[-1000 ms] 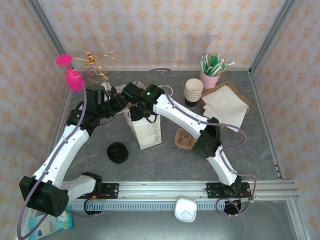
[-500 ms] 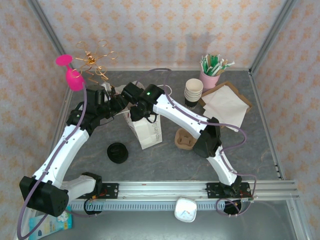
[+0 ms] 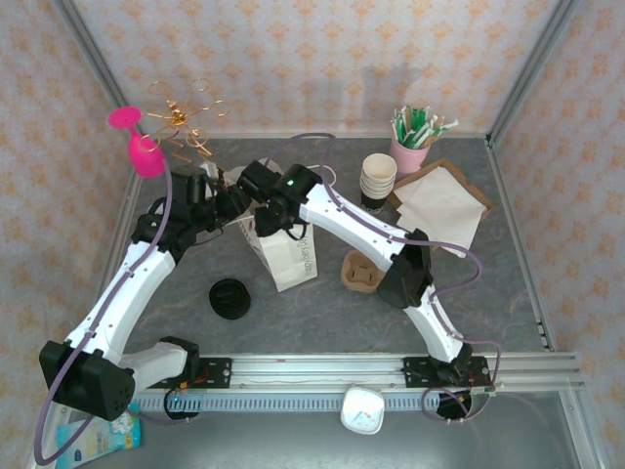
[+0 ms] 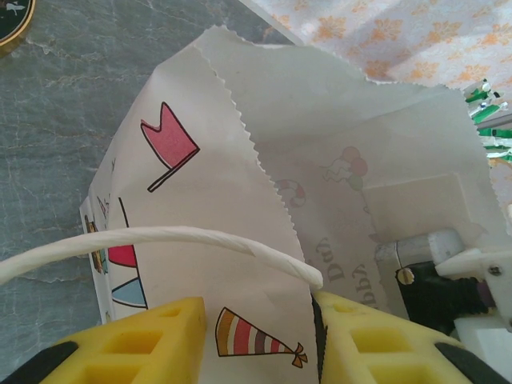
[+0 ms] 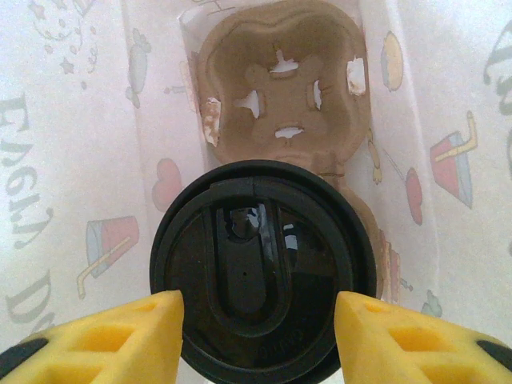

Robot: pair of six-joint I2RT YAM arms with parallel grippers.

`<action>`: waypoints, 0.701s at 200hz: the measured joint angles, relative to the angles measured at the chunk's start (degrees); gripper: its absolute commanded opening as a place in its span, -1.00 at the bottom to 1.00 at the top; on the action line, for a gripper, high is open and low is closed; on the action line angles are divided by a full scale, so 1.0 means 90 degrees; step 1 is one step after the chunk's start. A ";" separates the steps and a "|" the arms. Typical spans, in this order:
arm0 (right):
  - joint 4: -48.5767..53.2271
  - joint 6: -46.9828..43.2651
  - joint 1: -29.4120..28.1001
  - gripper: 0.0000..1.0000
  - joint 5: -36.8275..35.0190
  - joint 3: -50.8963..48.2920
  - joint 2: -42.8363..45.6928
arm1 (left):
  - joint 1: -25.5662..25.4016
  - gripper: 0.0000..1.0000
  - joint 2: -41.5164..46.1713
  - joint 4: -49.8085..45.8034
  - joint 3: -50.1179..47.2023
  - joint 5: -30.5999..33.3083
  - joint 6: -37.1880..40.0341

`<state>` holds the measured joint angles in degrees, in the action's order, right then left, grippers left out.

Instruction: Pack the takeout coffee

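**Risks (judged from present state)**

1. Coffee [image 5: 260,264] is low inside bag [image 3: 288,256], upright, lid up, over near pocket of cardboard carrier [image 5: 280,88] on bag floor. Cannot tell if cup base is fully seated. If not, cup may tip when bag is moved and spill inside.
2. R jaws are half apart and hold nothing. Yellow fingers [image 5: 104,336] overlap lid rim in wrist view, so they lie above lid w/ gap narrower than lid. Any downward move would press lid or knock cup over. Exit should go straight up.
3. Bag walls are close on both sides of R wrist. A sideways exit may drag a wall, tear the serrated rim or topple bag.
4. L jaws are part open w/ bag wall between fingers [image 4: 120,344] and paper handle [image 4: 160,238] crossing above them. Cannot tell if they pinch the wall. If L lets go early, mouth may sag onto R arm.

**Pose**

R arm reaches across from its base, wrist pointing down into bag mouth. L arm extends fwd to bag's L top edge. Both wrists meet over bag, toward rear-left of desk [image 3: 312,313].
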<state>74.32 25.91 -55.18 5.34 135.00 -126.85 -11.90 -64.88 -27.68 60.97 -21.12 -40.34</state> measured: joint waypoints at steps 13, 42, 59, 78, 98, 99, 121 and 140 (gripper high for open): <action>0.0002 0.0000 0.0012 0.02 0.0005 0.0000 0.0027 | -0.0010 -0.21 0.0000 -0.0017 0.0022 0.0039 0.0022; 0.0000 0.0002 0.0044 0.02 0.0010 0.0000 0.0102 | -0.0012 -0.24 -0.0015 -0.0063 0.0070 0.0080 0.0104; 0.0002 0.0002 0.0053 -0.04 0.0017 0.0000 0.0151 | -0.0066 -0.24 -0.0078 -0.0114 0.0153 0.0090 0.0143; 0.0005 0.0005 0.0053 -0.05 0.0024 0.0041 0.0170 | -0.0182 -0.23 -0.0160 -0.0151 0.0262 0.0121 0.0160; 0.0002 0.0005 0.0053 -0.05 0.0068 0.0165 0.0172 | -0.0250 -0.15 -0.0189 -0.0182 0.0335 0.0199 0.0168; 0.0002 0.0005 0.0053 -0.06 0.0073 0.0177 0.0172 | -0.0253 -0.14 -0.0189 -0.0185 0.0338 0.0211 0.0165; 0.0002 0.0005 0.0053 -0.05 0.0102 0.0274 0.0199 | -0.0253 -0.06 -0.0194 -0.0240 0.0355 0.0291 0.0204; 0.0002 0.0007 0.0053 -0.04 0.0158 0.0391 0.0233 | -0.0253 -0.03 -0.0202 -0.0355 0.0427 0.0338 0.0209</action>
<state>74.35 25.98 -54.70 6.76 138.52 -124.75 -14.17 -66.70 -30.87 64.82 -18.09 -38.46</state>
